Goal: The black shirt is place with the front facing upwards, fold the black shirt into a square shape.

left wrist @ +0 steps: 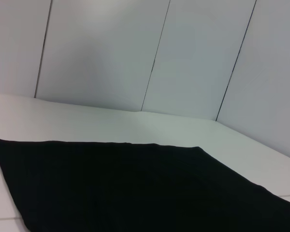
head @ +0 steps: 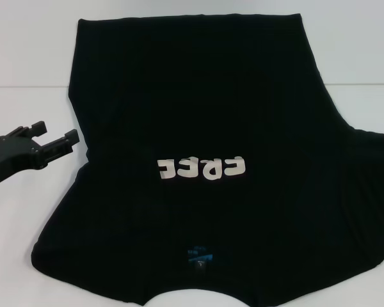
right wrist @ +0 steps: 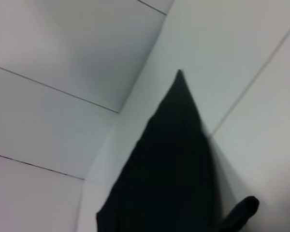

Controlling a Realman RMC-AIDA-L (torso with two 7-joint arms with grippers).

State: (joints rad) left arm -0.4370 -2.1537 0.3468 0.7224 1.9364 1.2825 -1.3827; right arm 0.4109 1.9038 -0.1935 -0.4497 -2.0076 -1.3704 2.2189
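The black shirt (head: 198,141) lay spread front-up on the white table (head: 25,51), collar and blue neck label (head: 197,253) nearest the robot, hem at the far edge, the white letters (head: 202,168) across the chest. The left gripper (head: 54,142) hovered just beside the shirt's left edge, low over the table, its fingers spread and holding nothing. The right gripper was outside the head view, and whether its fingers were parted or pressed together could not be told.

The likely trouble from here: a pinch at the edge might catch only the top layer, so the fold would drag and bunch rather than turn over cleanly. The right sleeve was already raised, which could skew a square fold.

Only the head view showed the lettering and label. The left wrist view showed the shirt (left wrist: 135,188) lying flat toward a panelled wall (left wrist: 135,53); the right wrist view showed the shirt (right wrist: 169,174) tapering to a pointed corner.
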